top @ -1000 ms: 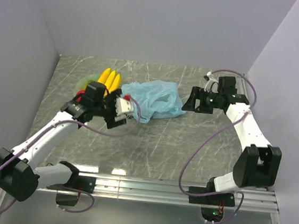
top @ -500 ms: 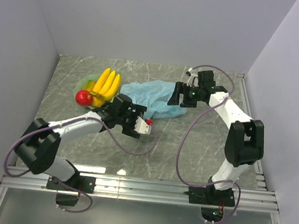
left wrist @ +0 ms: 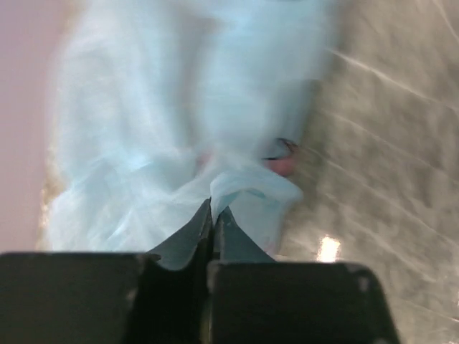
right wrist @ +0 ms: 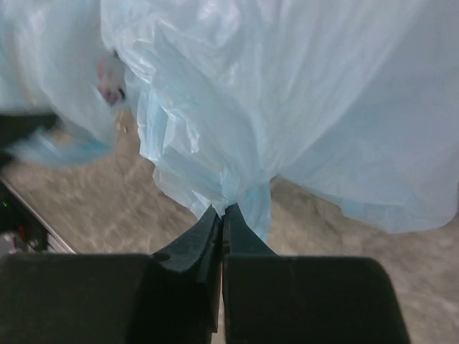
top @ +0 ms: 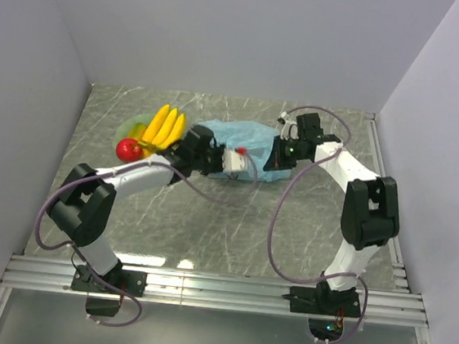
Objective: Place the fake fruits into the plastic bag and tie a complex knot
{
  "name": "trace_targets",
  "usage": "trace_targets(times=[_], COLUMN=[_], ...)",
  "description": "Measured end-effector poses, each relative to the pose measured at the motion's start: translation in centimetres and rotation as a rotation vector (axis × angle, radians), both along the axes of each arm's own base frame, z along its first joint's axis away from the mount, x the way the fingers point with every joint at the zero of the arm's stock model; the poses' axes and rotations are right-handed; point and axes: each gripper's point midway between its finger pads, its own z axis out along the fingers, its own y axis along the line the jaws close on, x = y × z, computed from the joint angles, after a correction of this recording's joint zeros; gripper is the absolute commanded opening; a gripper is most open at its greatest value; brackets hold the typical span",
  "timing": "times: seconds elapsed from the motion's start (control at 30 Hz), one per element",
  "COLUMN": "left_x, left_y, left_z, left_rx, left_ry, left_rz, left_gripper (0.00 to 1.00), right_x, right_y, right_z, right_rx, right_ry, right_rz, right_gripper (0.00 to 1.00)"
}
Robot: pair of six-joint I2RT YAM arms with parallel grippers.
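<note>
The thin, crinkly light-blue plastic bag (top: 246, 134) lay at the far middle of the grey marbled surface (top: 232, 222), between both arms. The left claw (left wrist: 214, 209) was pinched shut on a fold at the bag's near edge, and the right claw (right wrist: 222, 212) was closed on a gathered fold at its right side. Left of the bag, a glossy yellow banana bunch (top: 166, 126) and a red apple (top: 127, 150) sat on a pale green dish (top: 135, 127), outside the bag.

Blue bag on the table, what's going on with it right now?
Both arms have hold of the plastic bag: the left gripper is pinched shut on its film at one side, the right gripper at the other. The fake fruits, banana bunch and red apple included, lie outside it.
</note>
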Motion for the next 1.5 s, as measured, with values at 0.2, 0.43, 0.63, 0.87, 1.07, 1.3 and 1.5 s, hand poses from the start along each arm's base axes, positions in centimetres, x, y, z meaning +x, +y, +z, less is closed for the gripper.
trace_targets(times=[0.2,0.43,0.63,0.87,1.07,1.3,1.5], left_x=[4.7,8.3,10.2,8.6,5.3,4.6,4.9], left_y=[4.8,11.6,12.2,8.2,4.2,2.9,2.5], left_z=[9.5,16.5,14.3,13.8,14.9,14.8,13.2], left_rx=[-0.405,-0.862,-1.014,-0.956,-0.867,-0.824,-0.814], left_ry=[0.162,0.443,0.766,0.969,1.03,1.095,1.172], left_rz=[0.27,0.551,0.64,0.478,0.303,0.236,0.233], left_gripper=[0.0,0.0,0.01,0.0,0.0,0.03,0.03], right_x=[-4.8,-7.9,-9.7,-11.5,-9.2,-6.7,-6.6], right_y=[-2.0,-4.3,-5.5,-6.5,-6.0,-2.3,2.3], right_z=[0.8,0.6,1.5,4.9,11.9,15.4,12.1], right_rx=[-0.053,-0.159,-0.222,-0.265,-0.232,-0.149,-0.175], right_ry=[-0.047,-0.138,-0.238,-0.338,-0.499,-0.584,-0.568], right_rz=[0.079,0.169,0.234,0.253,0.184,0.207,0.344], right_gripper=[0.0,0.0,0.38,0.93,0.94,0.96,0.98])
